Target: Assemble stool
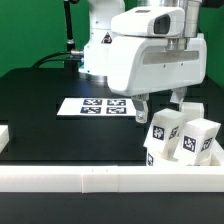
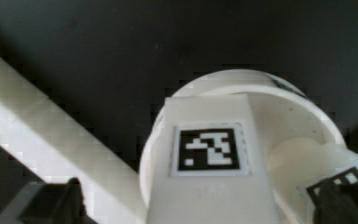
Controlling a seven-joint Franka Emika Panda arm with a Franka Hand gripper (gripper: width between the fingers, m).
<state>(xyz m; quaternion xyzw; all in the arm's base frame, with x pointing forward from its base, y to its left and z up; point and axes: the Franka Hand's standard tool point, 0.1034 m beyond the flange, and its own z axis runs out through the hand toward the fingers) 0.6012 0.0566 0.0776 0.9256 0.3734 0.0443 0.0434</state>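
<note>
White block legs with black-and-white tags (image 1: 160, 130) (image 1: 197, 140) stand close together at the exterior view's right, just behind the front rail. My gripper (image 1: 163, 103) hangs directly above them with its jaws wide apart. In the wrist view a tagged white leg (image 2: 206, 148) lies between the two dark fingertips (image 2: 345, 190), with a gap on each side. My gripper (image 2: 190, 205) is open around it. A rounded white part (image 2: 247, 90) continues beyond the tag; I cannot tell whether it is the seat disc. The rounded part's hollow inside is visible.
The marker board (image 1: 100, 105) lies flat on the black table behind the gripper. A long white rail (image 1: 100, 178) runs along the front edge, and another rail piece (image 1: 5, 138) sits at the exterior view's left. The rail also shows diagonally in the wrist view (image 2: 34, 110).
</note>
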